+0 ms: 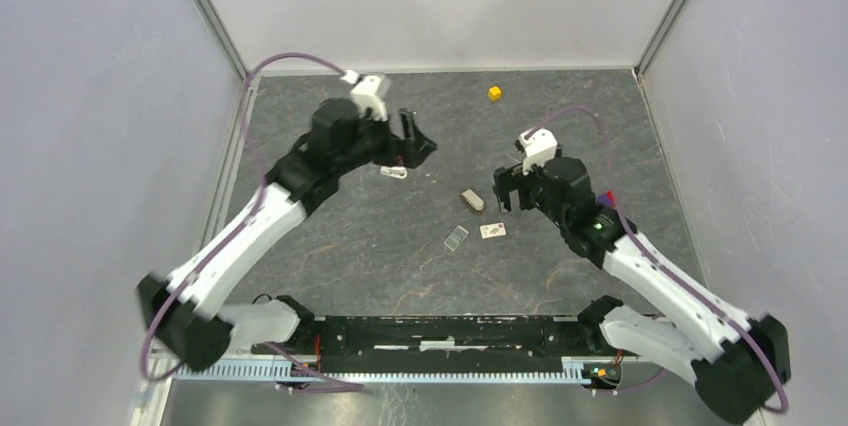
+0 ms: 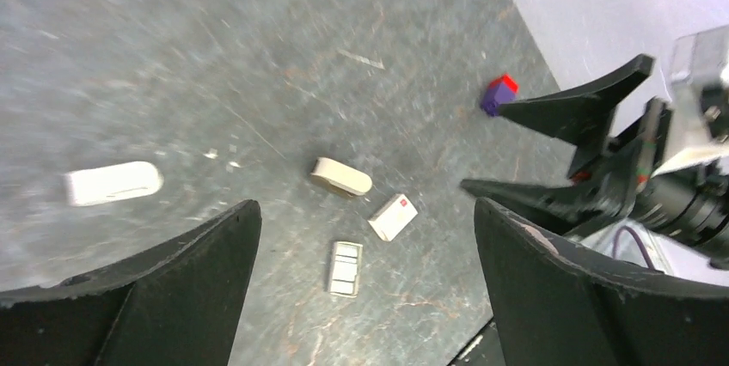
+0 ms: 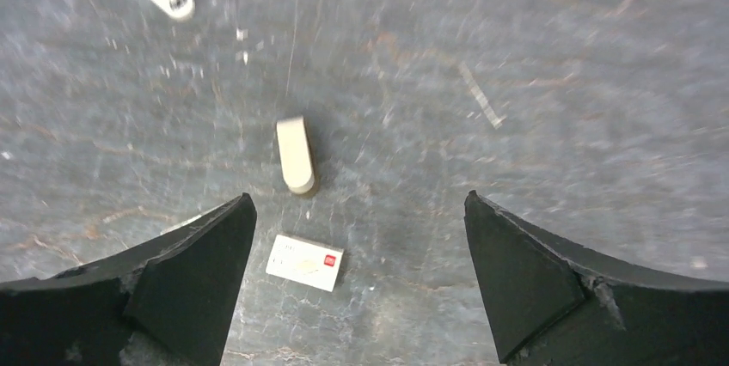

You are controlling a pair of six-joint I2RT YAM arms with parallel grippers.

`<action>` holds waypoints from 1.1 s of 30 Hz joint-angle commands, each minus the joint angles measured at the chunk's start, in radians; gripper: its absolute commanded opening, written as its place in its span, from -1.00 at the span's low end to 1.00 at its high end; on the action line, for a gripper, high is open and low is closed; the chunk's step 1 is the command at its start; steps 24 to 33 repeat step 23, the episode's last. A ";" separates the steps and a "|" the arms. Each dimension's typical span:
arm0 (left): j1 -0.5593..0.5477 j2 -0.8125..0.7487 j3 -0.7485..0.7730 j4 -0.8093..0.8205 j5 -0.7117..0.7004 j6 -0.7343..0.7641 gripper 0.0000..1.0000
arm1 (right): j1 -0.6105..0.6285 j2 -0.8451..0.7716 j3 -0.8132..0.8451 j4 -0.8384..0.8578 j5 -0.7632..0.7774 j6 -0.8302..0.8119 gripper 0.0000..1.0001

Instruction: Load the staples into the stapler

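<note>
The stapler (image 1: 395, 172) lies left of the little box (image 1: 472, 200); before that box, the staples (image 1: 456, 237) sit just left of the card (image 1: 492, 231) (near each other, not touching).

Top view: stapler (image 1: 395, 172) too small to read hinge or channel. Staples (image 1: 456, 237) just a pale sliver. Purple-red block (image 1: 604, 197) mostly hidden behind right arm (image 1: 640, 256).
Left wrist view: stapler blurred. Left pincer (image 2: 365, 204) fingers (image 2: 155, 297) cut off at bottom edge. Right arm cut by right edge.
Right wrist view: stapler blurred near top edge. Counter (image 3: 516, 57) streaky. Card (image 3: 304, 262) marks unreadable. Right pincer (image 3: 359, 197) fingers (image 3: 559, 289) cut off below.
</note>
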 commanded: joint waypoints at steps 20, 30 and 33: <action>0.000 -0.881 -0.399 -0.285 -0.331 0.053 1.00 | 0.000 -0.597 -0.139 -0.203 0.262 0.190 0.96; 0.001 -0.869 -0.388 -0.279 -0.345 0.059 1.00 | -0.001 -0.586 -0.150 -0.187 0.266 0.173 0.96; 0.001 -0.869 -0.388 -0.279 -0.345 0.059 1.00 | -0.001 -0.586 -0.150 -0.187 0.266 0.173 0.96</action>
